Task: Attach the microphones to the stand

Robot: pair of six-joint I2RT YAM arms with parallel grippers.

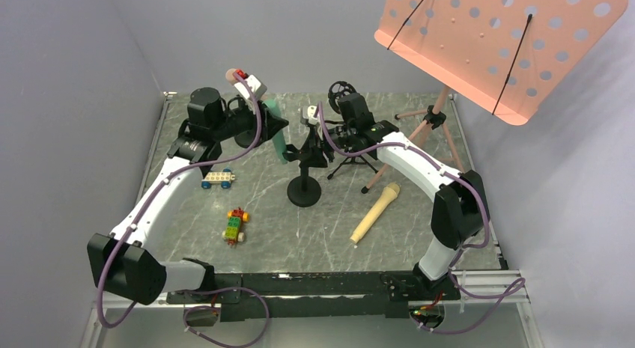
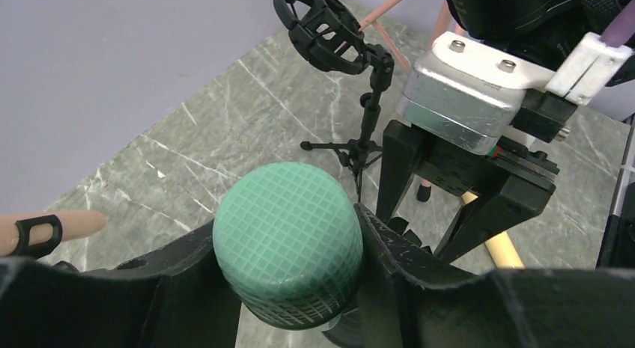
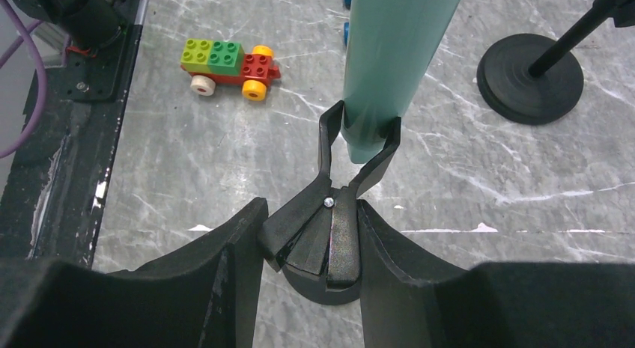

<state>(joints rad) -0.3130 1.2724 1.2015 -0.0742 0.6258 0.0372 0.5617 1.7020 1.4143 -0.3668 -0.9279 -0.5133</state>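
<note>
My left gripper [image 2: 288,282] clamps the teal mic [image 2: 288,239]. My right gripper [image 3: 311,247] squeezes the clip [image 3: 298,227], with the mic's end between its prongs and the stand base [image 3: 530,69] nearby.

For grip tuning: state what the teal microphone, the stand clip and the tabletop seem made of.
Teal microphone: likely matte plastic; moulded grid head, smooth barrel. Stand clip: probably black plastic, slight sheen, metal pivot screw. Tabletop: grey-green marble look, white veins; stone or print, cannot tell.
</note>
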